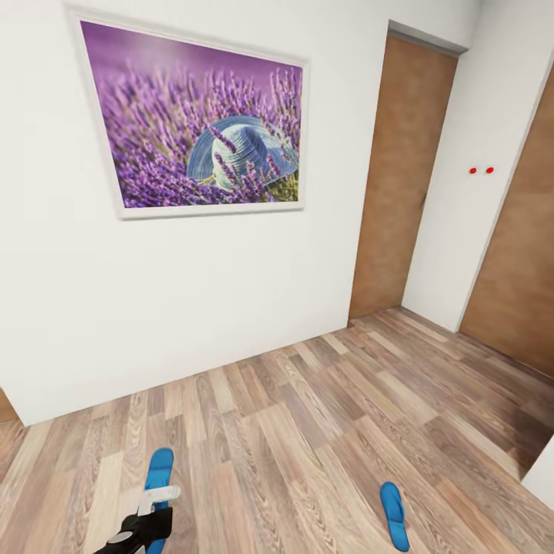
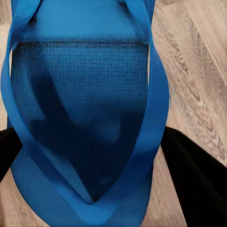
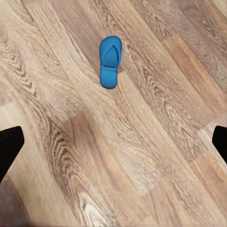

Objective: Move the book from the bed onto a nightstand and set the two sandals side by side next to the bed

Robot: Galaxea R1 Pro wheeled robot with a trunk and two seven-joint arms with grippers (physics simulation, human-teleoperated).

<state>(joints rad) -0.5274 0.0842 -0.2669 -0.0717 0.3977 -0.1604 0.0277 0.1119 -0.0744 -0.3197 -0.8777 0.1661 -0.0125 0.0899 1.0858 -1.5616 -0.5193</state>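
From the head camera, the left gripper [image 1: 150,512] sits at about seven o'clock, holding one blue sandal [image 1: 159,471] lengthwise above the plank floor [image 1: 308,431]. The other sandal [image 1: 393,514] lies at about five o'clock, well apart from the first. How firmly the left fingers are pressing on the sandal I cannot tell from here. The risk, as I judge it, is that a thin flat sole gives little to pinch, so the fingers may scrape the floor or catch only a strap. Around them stand a white wall with a lavender picture [image 1: 192,123] at eleven o'clock and two brown doors, one [image 1: 400,177] at one o'clock and another [image 1: 519,269] at three. Nothing lies on the floor between the two sandals. Neither the bed nor the book shows here.

At the left wrist, the sandal [image 2: 85,118] is very close, its straps meeting in a V, with the dark fingers [image 2: 194,175] on either side of it. They straddle it, but I cannot tell how firmly they are clamped. If they hold it off-centre, the sandal could twist or slip out while carried.

At the right wrist, the second sandal [image 3: 109,60] lies at twelve o'clock on bare floor, well away from the spread, empty fingertips [image 3: 9,146]. Carried carelessly, the pair could end up crooked rather than side by side.
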